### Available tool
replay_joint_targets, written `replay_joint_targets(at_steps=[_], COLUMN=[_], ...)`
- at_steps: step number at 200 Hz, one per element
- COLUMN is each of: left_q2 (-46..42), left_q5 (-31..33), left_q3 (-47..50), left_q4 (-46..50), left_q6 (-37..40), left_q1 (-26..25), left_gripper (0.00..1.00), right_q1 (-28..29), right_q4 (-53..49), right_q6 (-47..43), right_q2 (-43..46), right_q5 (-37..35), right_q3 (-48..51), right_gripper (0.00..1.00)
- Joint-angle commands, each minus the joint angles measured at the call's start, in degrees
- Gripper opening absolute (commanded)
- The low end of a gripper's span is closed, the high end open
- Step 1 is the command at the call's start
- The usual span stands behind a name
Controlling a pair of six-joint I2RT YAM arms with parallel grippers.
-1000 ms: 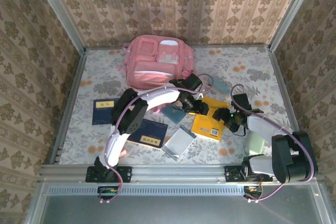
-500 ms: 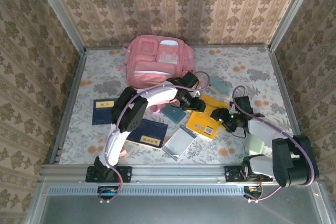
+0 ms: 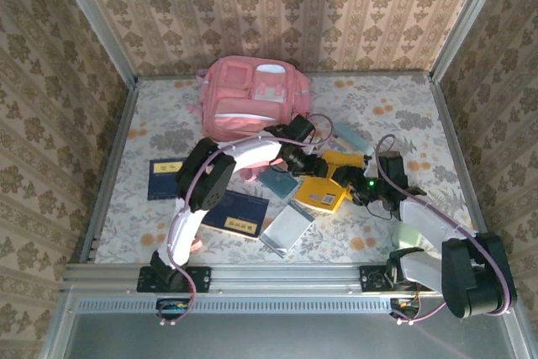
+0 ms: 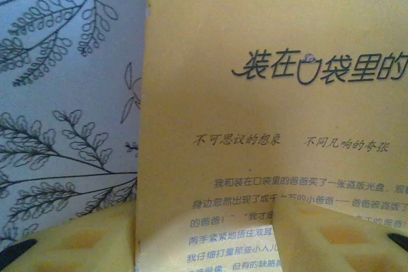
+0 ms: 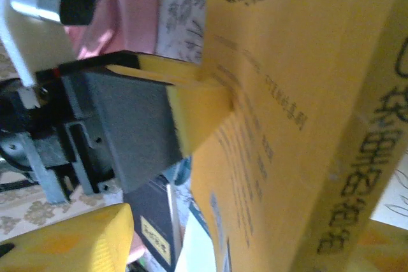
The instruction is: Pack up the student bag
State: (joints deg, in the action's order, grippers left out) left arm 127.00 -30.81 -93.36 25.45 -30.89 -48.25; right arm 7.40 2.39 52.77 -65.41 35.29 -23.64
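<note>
Mid-counter [image 3: 403, 115], near the student bag [image 3: 252, 102], left pincer [image 3: 315, 167] is part open at a yellow book [image 3: 324, 192] — right pincer [image 3: 353, 184] alongside, its grip unclear

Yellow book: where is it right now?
In the top external view, the yellow book is just right of table centre, between the left gripper and the right gripper, nearer than the student bag, with a teal booklet at its left.

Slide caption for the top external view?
Left gripper and right gripper meet at the tilted yellow book, with the pink student bag lying farther back.
</note>
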Motion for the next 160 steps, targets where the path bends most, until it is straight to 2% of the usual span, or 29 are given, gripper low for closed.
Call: replay_joint_targets(at_steps=[1,18,52,85,108,118,160], left_q2=[-0.81,-1.01,-2.50,-4.48,-7.23,-8.90,-18.63], left_q5=[-5.48,-5.43,-4.83,-5.14,-4.38,-4.02,-1.90], left_q3=[1.17,1.21,2.75,4.59,5.00,5.26,7.73], left_q4=[-0.97,-1.10,-2.12,-3.58,-3.21,-3.04,-1.38], left_q6=[-1.36,-1.53,-2.09,-3.21,-3.19,-3.43,-2.54], left_q1=[-1.77,-1.68,-0.74,0.76,1.73,2.37,4.20], left_gripper=[0.55,0.54,0.54,0.54,0.55,0.56,0.60], right_q1=[0.34,0.34,0.25,0.25,0.25,0.25,1.47], right_q4=[8.31,7.89,5.95,2.27,-0.71,-2.01,-5.11], right_q6=[2.31,1.82,0.43,-1.22,-2.42,-3.03,-5.07], right_q2=[-1.37,-2.24,-3.07,-1.66,1.09,2.61,10.18], right_q5=[2.96,1.40,-2.56,-6.37,-8.32,-8.56,-6.38], right_q3=[0.79,0.69,1.20,1.23,0.90,0.47,-2.33], right_gripper=[0.65,0.63,0.51,0.18,0.03,0.00,0.00])
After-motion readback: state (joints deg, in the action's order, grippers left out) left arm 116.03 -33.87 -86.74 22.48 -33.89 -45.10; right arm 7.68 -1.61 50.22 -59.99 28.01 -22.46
